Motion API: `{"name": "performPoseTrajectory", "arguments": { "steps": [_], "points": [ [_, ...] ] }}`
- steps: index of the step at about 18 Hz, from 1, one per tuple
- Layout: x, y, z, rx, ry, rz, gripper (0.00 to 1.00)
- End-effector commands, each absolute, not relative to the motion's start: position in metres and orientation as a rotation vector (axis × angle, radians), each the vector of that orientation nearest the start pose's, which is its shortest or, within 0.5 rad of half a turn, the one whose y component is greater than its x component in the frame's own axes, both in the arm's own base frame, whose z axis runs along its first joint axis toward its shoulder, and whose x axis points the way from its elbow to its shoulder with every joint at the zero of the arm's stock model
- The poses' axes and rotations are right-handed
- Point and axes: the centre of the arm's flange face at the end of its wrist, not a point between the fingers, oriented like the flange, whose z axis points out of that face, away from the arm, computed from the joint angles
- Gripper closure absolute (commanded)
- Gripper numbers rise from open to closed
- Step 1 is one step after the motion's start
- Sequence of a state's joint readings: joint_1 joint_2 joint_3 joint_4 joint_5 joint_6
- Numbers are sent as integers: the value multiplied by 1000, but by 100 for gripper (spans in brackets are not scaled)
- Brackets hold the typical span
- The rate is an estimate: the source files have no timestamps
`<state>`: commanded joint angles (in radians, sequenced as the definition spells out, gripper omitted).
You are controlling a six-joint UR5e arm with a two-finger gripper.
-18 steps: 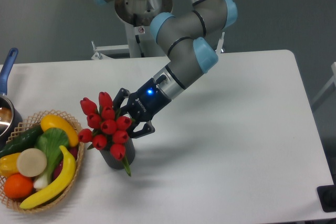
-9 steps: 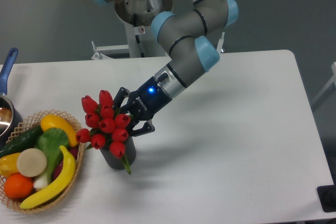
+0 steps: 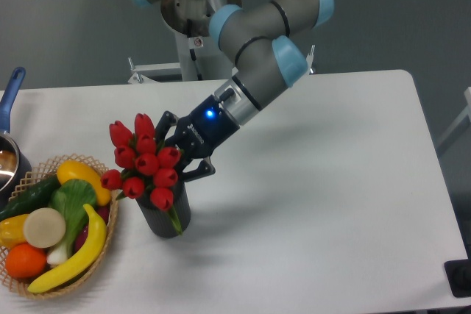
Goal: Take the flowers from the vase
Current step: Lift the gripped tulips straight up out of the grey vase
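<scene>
Camera view: gripper clamped on flowers, buds leaning left of pincer; stems run down into vase below pincer.

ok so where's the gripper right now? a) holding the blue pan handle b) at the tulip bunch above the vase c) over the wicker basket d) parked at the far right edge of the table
B: the gripper sits right behind the red flowers, its fingers at the bunch just above the dark vase, not over the wicker basket.
</scene>
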<state>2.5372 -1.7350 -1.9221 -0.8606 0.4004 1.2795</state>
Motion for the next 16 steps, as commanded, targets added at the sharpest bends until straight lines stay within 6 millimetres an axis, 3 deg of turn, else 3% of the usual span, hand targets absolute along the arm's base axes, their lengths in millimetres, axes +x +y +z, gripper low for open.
{"name": "performPoseTrajectory", "arguments": {
  "steps": [6,10,16],
  "points": [
    [-291,471,395,-1925,429,-366,56],
    [-296,465,426,-1907,392,-345,56],
    [-312,458,453,-1883,378,-299,56]
  ]
}}
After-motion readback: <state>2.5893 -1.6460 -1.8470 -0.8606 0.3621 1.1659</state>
